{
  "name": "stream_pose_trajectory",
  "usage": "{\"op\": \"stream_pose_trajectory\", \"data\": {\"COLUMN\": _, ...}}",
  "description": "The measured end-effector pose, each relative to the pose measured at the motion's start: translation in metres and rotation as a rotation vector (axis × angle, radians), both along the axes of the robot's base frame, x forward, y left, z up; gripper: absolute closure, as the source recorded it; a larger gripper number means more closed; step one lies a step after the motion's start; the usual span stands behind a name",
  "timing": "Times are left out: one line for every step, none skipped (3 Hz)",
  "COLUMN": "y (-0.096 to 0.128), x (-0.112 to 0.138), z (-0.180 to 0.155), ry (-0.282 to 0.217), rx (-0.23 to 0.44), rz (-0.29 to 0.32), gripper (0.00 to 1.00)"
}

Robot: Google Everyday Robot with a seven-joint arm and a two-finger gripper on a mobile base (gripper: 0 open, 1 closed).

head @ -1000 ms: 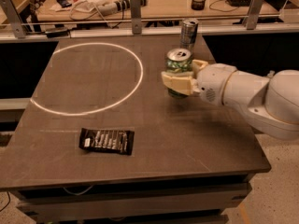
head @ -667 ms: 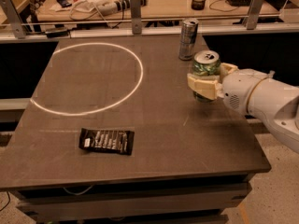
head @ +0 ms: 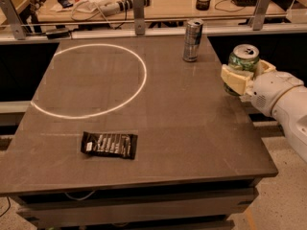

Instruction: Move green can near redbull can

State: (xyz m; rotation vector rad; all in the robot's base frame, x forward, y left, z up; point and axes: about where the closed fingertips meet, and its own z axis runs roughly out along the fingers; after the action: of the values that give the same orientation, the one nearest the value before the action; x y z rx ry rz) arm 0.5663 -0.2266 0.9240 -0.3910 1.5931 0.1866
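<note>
We list the gripper [head: 241, 78] at the right edge of the table [head: 192, 128], clamped round the green can [head: 243, 58]. Its fingers hide the can's lower half, and the arm is cut off at the frame. The redbull can [head: 193, 40] stands upright near the far edge, apart. A black packet [head: 109, 144] lies near the front, and a white ring [head: 145, 75] marks the left.

dark table [head: 201, 128] | white ring [head: 145, 78] on its far-left part | black packet [head: 109, 144] (lying flat) near ring, front-left
</note>
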Motion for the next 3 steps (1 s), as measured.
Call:
{"op": "stream_pose_trajectory", "data": {"y": 0.000, "x": 0.027, "z": -0.008, "ry": -0.041, "rx": 0.086, "rz": 0.011, "gripper": 1.00}}
{"op": "stream_pose_trajectory", "data": {"y": 0.025, "x": 0.061, "z": -0.006, "ry": -0.043, "rx": 0.145, "rz": 0.078, "gripper": 1.00}}
{"op": "stream_pose_trajectory", "data": {"y": 0.061, "x": 0.088, "z": 0.007, "ry": -0.016, "rx": 0.140, "rz": 0.177, "gripper": 1.00}}
